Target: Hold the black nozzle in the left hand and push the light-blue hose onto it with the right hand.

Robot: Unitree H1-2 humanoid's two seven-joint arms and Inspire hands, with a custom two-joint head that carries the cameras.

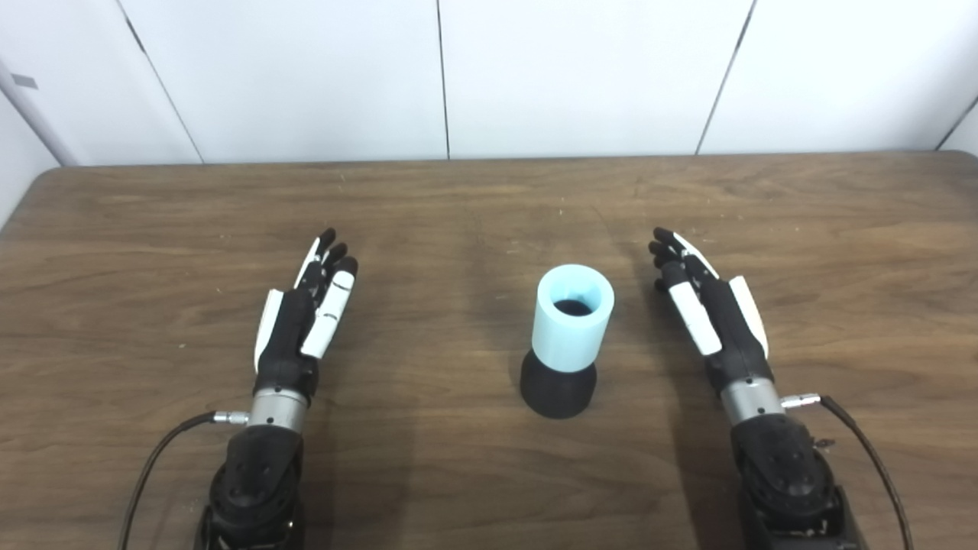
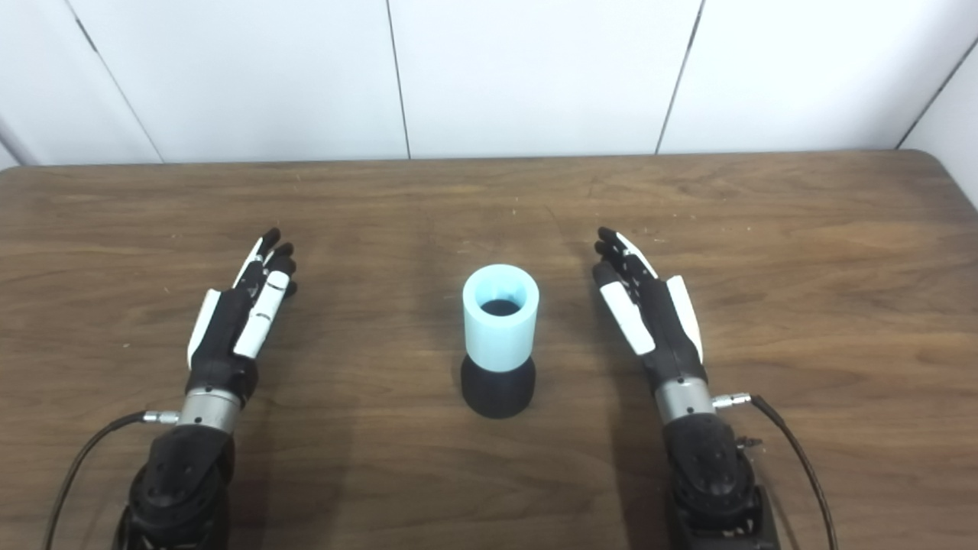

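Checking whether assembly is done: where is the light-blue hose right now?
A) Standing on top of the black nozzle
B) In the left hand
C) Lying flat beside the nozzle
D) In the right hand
A: the light-blue hose stands upright on the black nozzle, while the left hand and right hand are open and apart from it.

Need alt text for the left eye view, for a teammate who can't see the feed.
A light-blue hose sits upright on a black nozzle at the middle of a wooden table. The left hand and right hand flank it, open, holding nothing, clear of both parts.
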